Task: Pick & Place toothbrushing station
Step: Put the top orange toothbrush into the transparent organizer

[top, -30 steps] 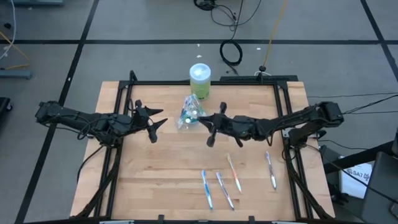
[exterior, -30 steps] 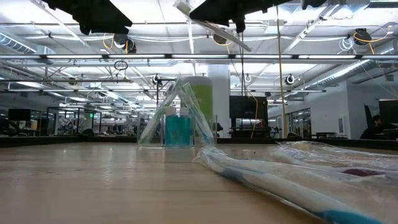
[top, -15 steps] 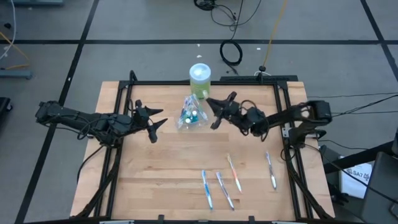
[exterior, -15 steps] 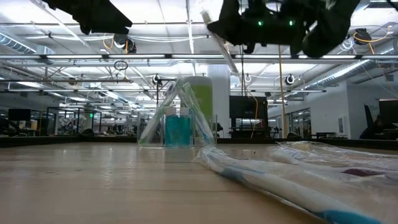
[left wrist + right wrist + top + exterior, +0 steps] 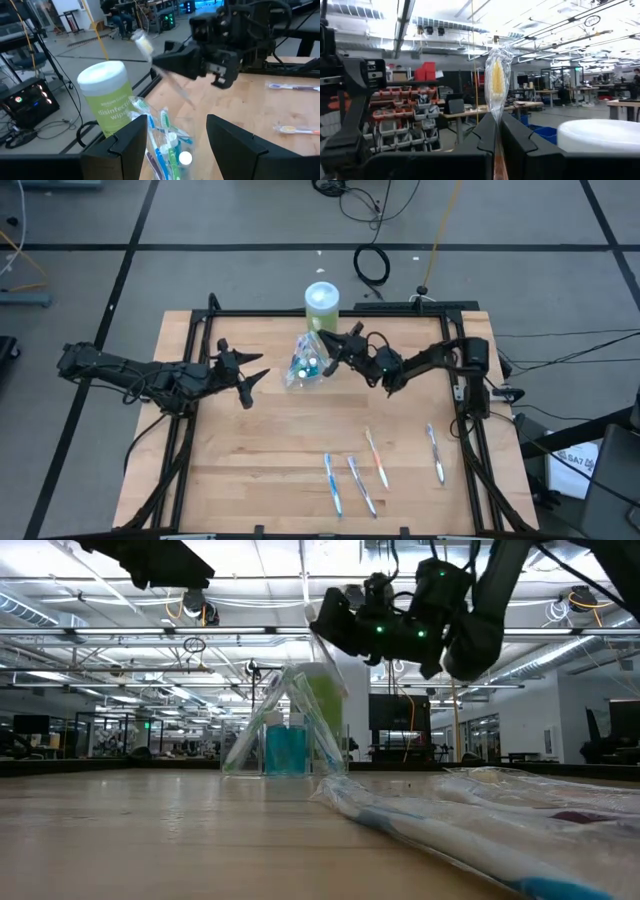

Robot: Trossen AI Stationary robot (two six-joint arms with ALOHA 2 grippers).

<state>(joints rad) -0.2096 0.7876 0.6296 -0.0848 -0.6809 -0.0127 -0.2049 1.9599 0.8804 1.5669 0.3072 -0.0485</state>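
A green container [image 5: 321, 309] with a pale lid, labelled as disinfecting wipes, stands upright at the far edge of the wooden counter [image 5: 250, 450]. Beyond it on the grey floor lies 1 coiled black cable [image 5: 372, 266].

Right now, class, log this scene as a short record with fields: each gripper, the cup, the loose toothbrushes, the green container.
right gripper: shut on a wrapped toothbrush, raised beside the cup
left gripper: open, empty, left of the cup
clear cup: on the table, holding toothbrushes and white-capped bottles of teal liquid
loose toothbrushes: four, lying on the near right part of the table
green container: upright behind the cup
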